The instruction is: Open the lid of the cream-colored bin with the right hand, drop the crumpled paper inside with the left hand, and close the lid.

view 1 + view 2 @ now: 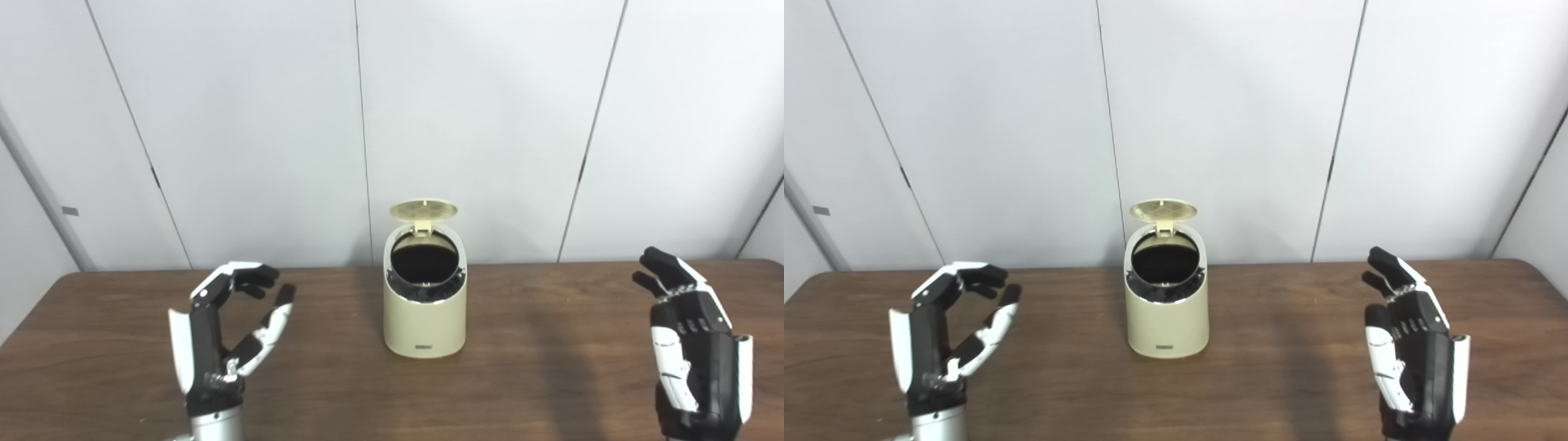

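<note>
Left eye view: bin (424,318) upright, lid (424,211) raised.

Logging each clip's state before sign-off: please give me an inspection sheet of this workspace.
Surface: brown wood-grain table.
Job's things: cream-colored bin upright at centre, lid raised, dark inside; crumpled paper not seen.
Clutter: nothing seen.
Hands: left hand open, empty, fingers curved; right hand open, empty; both apart from the bin.
Cables: nothing seen.
Surroundings: pale wall panels with dark seams.
</note>
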Motion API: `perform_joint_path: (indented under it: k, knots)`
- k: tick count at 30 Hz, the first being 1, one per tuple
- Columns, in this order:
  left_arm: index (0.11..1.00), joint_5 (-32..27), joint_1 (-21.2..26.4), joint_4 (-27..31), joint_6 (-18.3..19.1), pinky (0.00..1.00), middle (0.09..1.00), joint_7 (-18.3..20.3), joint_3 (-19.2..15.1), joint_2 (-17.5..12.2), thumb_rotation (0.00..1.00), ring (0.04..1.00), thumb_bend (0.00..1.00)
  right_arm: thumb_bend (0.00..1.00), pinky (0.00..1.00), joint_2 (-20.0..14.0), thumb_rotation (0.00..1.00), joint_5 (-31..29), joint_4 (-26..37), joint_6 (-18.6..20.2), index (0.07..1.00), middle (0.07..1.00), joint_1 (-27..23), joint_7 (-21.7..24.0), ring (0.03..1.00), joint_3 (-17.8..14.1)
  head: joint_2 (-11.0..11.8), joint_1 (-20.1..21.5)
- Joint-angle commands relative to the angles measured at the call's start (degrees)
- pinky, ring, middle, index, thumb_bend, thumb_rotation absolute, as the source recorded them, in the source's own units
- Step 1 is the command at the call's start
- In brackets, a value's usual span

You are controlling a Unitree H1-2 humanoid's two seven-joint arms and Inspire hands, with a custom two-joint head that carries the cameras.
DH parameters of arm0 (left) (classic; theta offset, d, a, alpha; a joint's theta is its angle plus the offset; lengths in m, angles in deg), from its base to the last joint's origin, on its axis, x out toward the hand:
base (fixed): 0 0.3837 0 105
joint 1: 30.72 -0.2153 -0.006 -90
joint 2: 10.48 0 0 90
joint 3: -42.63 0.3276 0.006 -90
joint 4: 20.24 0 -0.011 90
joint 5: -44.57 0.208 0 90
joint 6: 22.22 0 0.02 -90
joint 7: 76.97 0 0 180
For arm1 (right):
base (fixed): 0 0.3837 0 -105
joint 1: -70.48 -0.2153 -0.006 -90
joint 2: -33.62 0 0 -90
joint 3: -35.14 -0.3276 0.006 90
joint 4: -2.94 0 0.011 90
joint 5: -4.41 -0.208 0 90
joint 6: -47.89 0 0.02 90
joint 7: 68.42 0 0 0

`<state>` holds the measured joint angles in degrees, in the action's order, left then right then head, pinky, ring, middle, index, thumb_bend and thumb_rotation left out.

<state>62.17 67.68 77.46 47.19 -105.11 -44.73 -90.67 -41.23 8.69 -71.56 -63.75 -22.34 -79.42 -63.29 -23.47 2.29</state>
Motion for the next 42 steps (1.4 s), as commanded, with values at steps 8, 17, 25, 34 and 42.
perform_joint_path:
  k: [8, 17, 25, 34, 42]
  knots:
    - [0.57, -3.8, 1.7, 0.6, -2.6, 0.49, 0.598, 4.4, -4.5, 1.9, 0.83, 0.582, 0.24, 0.24, 0.72, -1.3, 0.62, 0.2, 0.7, -2.4, 0.727, 0.794, -2.2, 1.0, 0.807, 0.3, -0.2, -0.6]
    - [0.599, -6.0, 2.0, 2.6, -0.1, 0.51, 0.622, 7.4, -6.1, 5.7, 0.69, 0.602, 0.26, 0.34, 0.71, -8.2, 0.7, 15.3, 7.5, 6.9, 0.764, 0.806, -9.0, 4.4, 0.814, -0.5, -0.3, 0.1]
    - [0.618, -3.3, 2.3, 3.1, -0.4, 0.53, 0.643, 8.5, -6.0, 7.5, 0.69, 0.62, 0.24, 0.65, 0.78, -21.4, 0.98, 31.5, 16.6, 27.2, 0.879, 0.915, -27.6, 26.8, 0.906, 6.6, -0.6, 0.1]
    - [0.615, -1.0, 2.3, 4.1, 0.2, 0.53, 0.64, 8.4, -6.7, 9.3, 0.7, 0.618, 0.27, 0.85, 0.78, -25.0, 0.94, 37.0, 3.3, 28.5, 0.89, 0.932, -47.6, 35.9, 0.941, 16.6, -0.6, -0.7]
    - [0.606, 0.9, 1.9, 4.2, -0.4, 0.54, 0.64, 8.3, -6.2, 10.4, 0.63, 0.624, 0.32, 0.8, 0.77, -23.3, 0.92, 38.5, -12.8, 22.6, 0.907, 0.946, -55.2, 35.1, 0.93, 24.1, -0.2, -1.7]
